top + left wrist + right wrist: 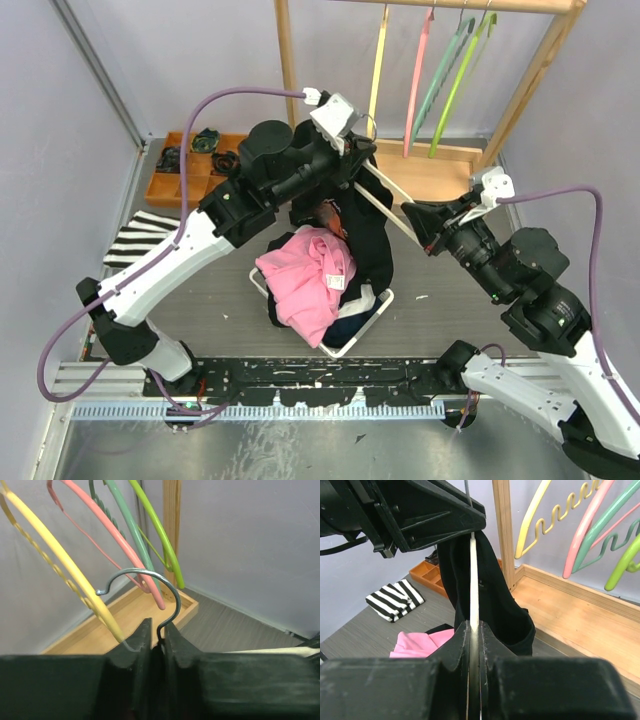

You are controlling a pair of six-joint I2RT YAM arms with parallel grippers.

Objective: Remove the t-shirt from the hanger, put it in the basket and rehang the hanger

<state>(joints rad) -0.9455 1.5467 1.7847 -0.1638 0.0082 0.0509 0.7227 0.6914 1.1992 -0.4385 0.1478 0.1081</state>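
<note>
Slightly open around the wire hook point(145, 571) with the left fingers point(134, 647); closed on the cream hanger arm point(474, 580) with the right fingers point(495, 647). Draped limp there, above the table point(200, 310): black t-shirt point(495, 600). Soft, light; best pinched at loose hem.

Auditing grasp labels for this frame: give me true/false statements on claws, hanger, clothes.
Left claw is slightly open around the hanger's hook. True.
Right claw is open. False: it is shut on the hanger.
Black shirt hangs from the hanger. True.
Pink garment hangs on the rack. False: it lies in the basket.
Striped cloth lies on the table. True.
</note>
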